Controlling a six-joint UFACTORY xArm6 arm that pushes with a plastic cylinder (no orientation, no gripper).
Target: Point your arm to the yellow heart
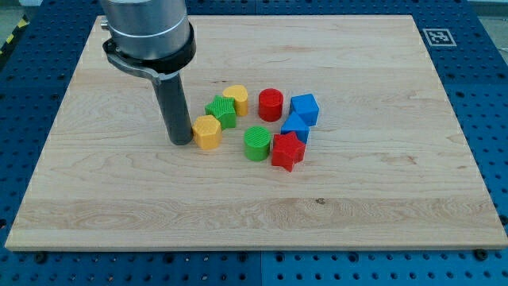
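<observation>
Wooden bench (119, 183), pale grain, on blue perforated base (484, 95). Square black-and-white marker (437, 36) at bench's top-right corner in view.

Blocks clustered near bench centre:
- Green star (221, 110), toward cluster's top left.
- Yellow hexagon-like block (207, 132), just below-left of green star, touching or nearly.
- Red cylinder (271, 104), at top of cluster.
- Blue cube (304, 108), right of red cylinder, small gap.
- Second blue block (296, 125), shape unclear, just below cube.
- Green cylinder (257, 143), lower middle.
- Red star (287, 151), right of green cylinder, touching or nearly, overlapping second blue block's lower edge.
</observation>
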